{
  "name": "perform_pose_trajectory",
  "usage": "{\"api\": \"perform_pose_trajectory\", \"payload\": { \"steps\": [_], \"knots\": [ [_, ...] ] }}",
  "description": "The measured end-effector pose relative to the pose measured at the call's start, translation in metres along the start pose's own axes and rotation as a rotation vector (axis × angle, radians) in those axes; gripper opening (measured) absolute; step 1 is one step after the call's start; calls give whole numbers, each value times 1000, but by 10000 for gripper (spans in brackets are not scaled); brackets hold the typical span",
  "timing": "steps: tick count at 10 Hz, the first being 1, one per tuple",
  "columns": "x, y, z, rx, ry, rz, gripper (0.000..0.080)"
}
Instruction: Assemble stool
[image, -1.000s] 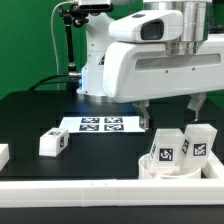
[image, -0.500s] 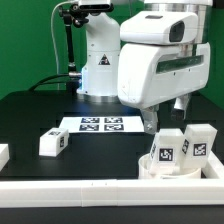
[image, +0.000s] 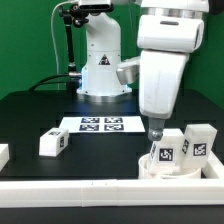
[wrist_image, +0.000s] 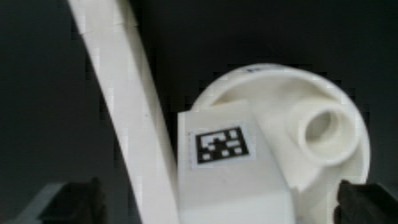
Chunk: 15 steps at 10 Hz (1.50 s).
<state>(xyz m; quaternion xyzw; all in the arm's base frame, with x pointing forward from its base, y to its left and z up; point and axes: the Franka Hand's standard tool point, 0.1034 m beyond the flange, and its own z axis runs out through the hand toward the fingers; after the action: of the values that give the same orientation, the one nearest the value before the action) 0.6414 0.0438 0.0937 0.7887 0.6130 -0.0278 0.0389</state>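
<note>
Hovering with wide-spread, empty two-finger gripper (image: 155, 132) just above tagged white block leg (image: 165, 152) standing on round white plastic seat (image: 150, 169). Could clip leg if lowered off-centre, tilting it.

The arm (image: 165, 70) has swung round. A second ago its white casing lay broad across the exterior view's right, and now it stands upright and narrow. The pincer (image: 155, 130) has turned with it and dropped a little, ending just above the nearer upright leg (image: 166, 151) on the seat (image: 150, 168).
</note>
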Motion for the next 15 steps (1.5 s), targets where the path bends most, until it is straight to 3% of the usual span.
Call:
{"api": "perform_pose_trajectory", "payload": {
  "steps": [1, 8, 9, 10, 11, 15],
  "knots": [
    [-2, 2, 4, 2, -9, -98, 649],
    [0, -1, 12, 12, -21, -87, 649],
    [1, -2, 14, 15, -21, -79, 535],
    [5, -4, 17, 18, -20, -71, 535],
    [8, -4, 18, 18, -19, -67, 352],
    [5, -2, 18, 18, -19, -38, 339]
  ]
}}
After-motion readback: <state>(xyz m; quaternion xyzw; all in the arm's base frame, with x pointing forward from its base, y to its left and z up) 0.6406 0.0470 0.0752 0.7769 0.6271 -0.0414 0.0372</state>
